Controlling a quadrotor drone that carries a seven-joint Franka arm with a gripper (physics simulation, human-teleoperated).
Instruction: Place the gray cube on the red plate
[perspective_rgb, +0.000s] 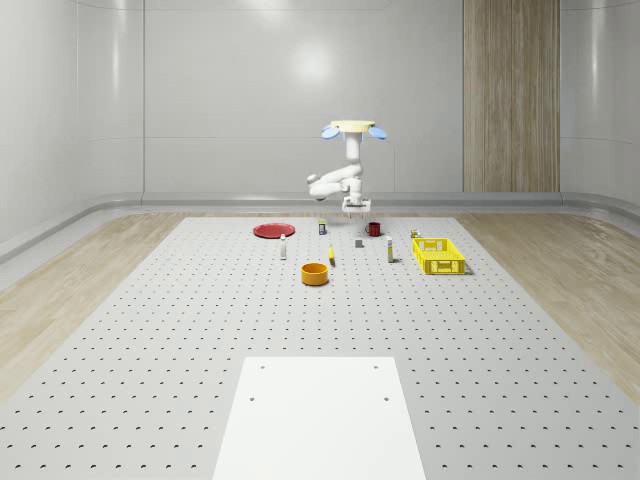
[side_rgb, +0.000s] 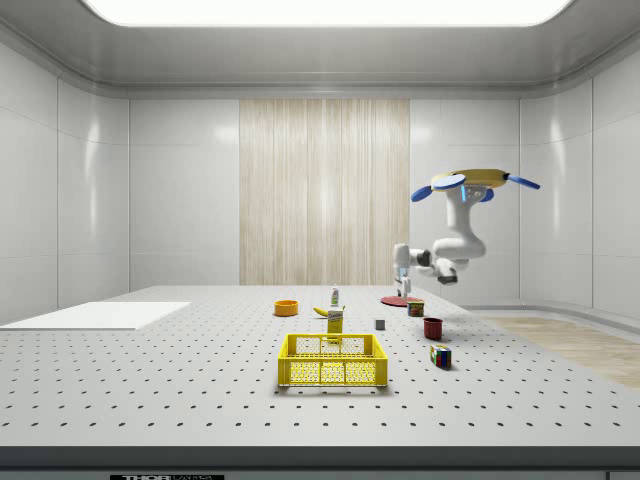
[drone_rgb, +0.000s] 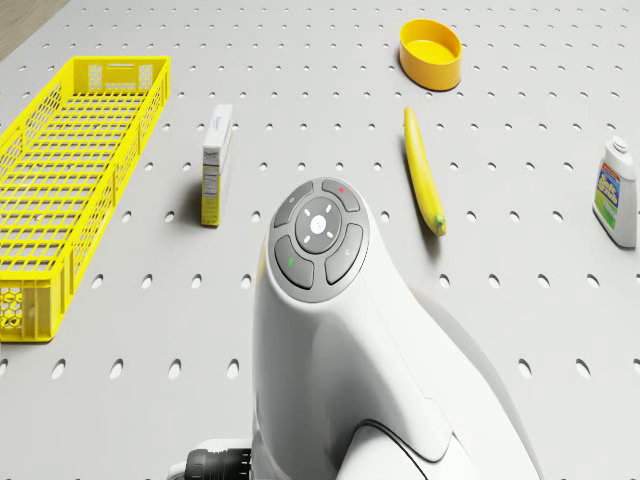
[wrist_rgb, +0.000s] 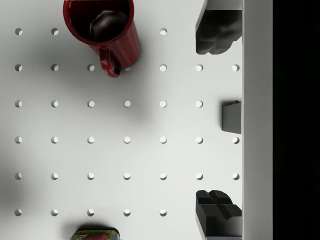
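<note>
1. The drone (perspective_rgb: 352, 127) is hovering above the far part of the perforated table (perspective_rgb: 200, 330), over the cluster of small items, with its white arm (perspective_rgb: 335, 182) bending down beneath it.
2. The tool (wrist_rgb: 218, 120) is hanging above the table with its fingers (wrist_rgb: 215, 35) standing wide apart, gripping nothing.
3. The gray cube (wrist_rgb: 231, 117) is sitting on the table between the two fingertips in the wrist view, below them.
4. The red mug (wrist_rgb: 102, 30) is standing near the cube.
5. The red plate (perspective_rgb: 272, 230) is lying well apart from the cube, toward the whole-scene view's left.
6. The yellow basket (perspective_rgb: 440, 255), banana (drone_rgb: 423, 170) and orange bowl (perspective_rgb: 315, 273) are resting nearby.
</note>
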